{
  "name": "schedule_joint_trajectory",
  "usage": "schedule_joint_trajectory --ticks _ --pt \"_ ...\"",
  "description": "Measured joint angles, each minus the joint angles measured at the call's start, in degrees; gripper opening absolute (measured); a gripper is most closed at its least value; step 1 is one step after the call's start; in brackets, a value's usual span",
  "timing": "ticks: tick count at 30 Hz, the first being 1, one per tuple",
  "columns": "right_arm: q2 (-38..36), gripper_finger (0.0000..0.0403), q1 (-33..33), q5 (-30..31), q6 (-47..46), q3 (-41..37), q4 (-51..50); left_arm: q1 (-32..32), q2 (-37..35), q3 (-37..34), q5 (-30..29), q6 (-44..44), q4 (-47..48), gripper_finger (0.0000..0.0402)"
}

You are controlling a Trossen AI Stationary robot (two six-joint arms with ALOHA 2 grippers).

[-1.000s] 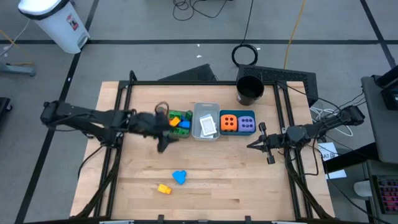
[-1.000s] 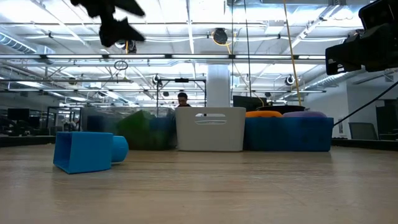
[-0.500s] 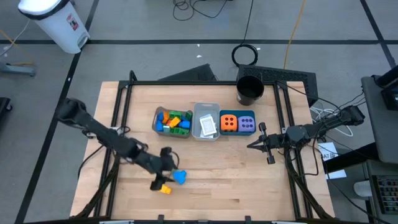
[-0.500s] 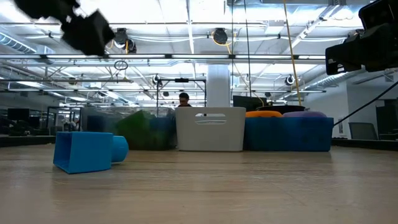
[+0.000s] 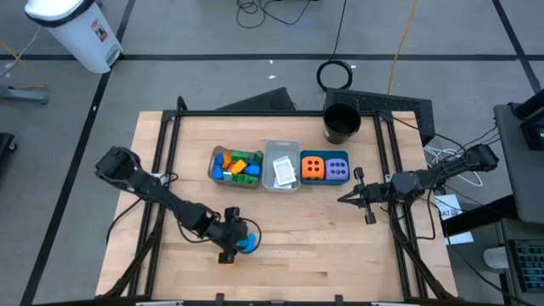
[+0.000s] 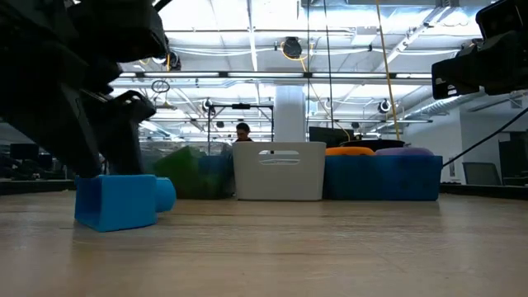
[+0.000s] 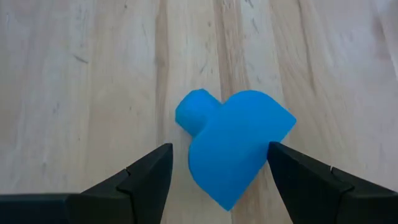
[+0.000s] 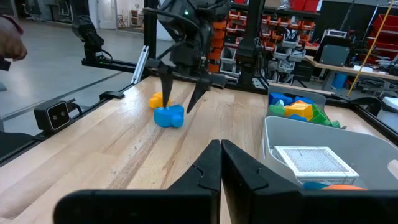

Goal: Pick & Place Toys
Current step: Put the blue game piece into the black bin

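Observation:
A blue brick with a round stud lies on the wooden table near its front, and a yellow brick lies just beside it. My left gripper is low over the blue brick, slanting down, open, with one finger on either side of it. Whether a finger touches the brick does not show. My right gripper hangs level over the table's right side, shut and with nothing in it.
Across the table's middle stand a clear bin of coloured bricks, a grey bin with a white card, and a teal bin with an orange and a purple dotted cube. A black cup stands at the far right.
My left gripper has swung from above the clear bin toward the table's near edge and come down over the blue brick, tipping further downward. Its fingers have stayed open. The right arm has kept still.

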State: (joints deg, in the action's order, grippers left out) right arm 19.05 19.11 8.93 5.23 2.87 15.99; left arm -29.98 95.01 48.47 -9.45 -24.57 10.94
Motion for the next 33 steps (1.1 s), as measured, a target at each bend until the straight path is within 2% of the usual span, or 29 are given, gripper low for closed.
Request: schedule_joint_trajectory --ticks 8,13,28,33 --pt "0.00 0.0004 0.00 0.00 -0.02 0.00 0.00 0.07 1.28 -0.33 -1.14 1.16 -1.16 0.0271" --pt "0.00 0.0004 -0.01 0.00 -0.02 0.00 0.00 0.20 1.23 -0.17 -4.22 -0.06 0.94 0.0271" --pt "-0.01 0.0004 -0.01 0.00 -0.02 0.00 0.00 1.14 1.15 -0.15 -5.48 -0.08 0.50 0.0270" --pt "-0.02 0.0004 0.00 0.00 -0.02 0.00 0.02 1.14 1.15 -0.15 -7.18 -0.19 0.46 0.0229"
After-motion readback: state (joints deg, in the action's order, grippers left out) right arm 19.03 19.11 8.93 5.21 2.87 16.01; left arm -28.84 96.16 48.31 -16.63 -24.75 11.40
